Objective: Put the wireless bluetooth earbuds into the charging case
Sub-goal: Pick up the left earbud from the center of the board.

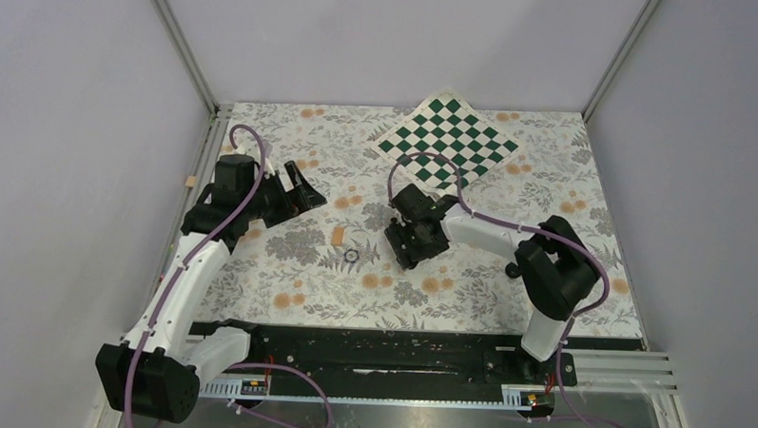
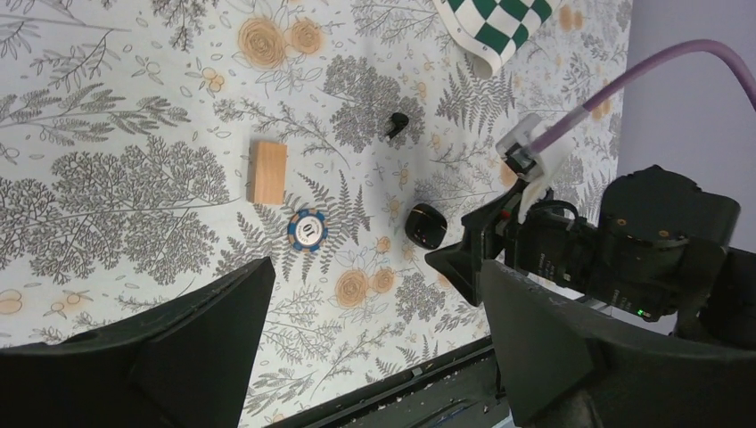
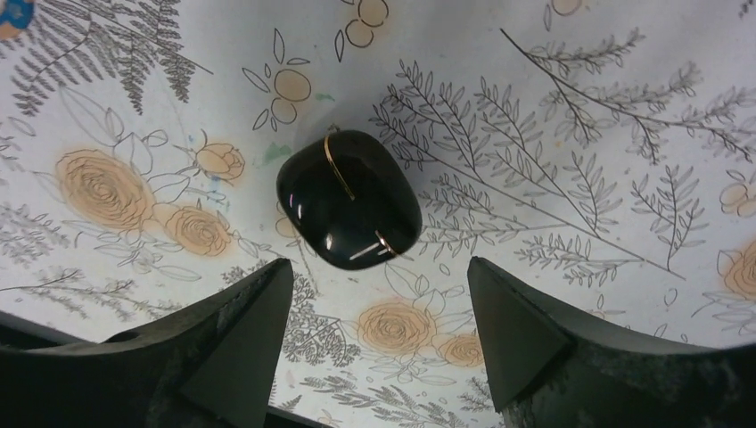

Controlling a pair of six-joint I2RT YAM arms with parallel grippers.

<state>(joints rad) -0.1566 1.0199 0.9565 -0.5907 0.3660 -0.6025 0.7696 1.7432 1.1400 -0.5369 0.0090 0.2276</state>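
Observation:
The charging case (image 3: 348, 198), a glossy black pebble with a thin gold seam, lies with its lid down on the floral cloth. My right gripper (image 3: 379, 263) hovers just short of it, open, with nothing between its fingers. The left wrist view shows the case (image 2: 426, 225) beside the right gripper's fingertip. One small black earbud (image 2: 397, 122) lies on the cloth further toward the chessboard; it shows as a dark speck (image 1: 393, 207) from above. My left gripper (image 2: 376, 267) is open and empty, well to the left (image 1: 304, 194) of these. The right gripper (image 1: 408, 245) covers the case from above.
A blue-and-white poker chip (image 2: 308, 230) and a small tan wooden block (image 2: 267, 171) lie between the two grippers. A green-and-white chessboard mat (image 1: 449, 138) lies at the back. The black base rail (image 1: 380, 352) runs along the near edge.

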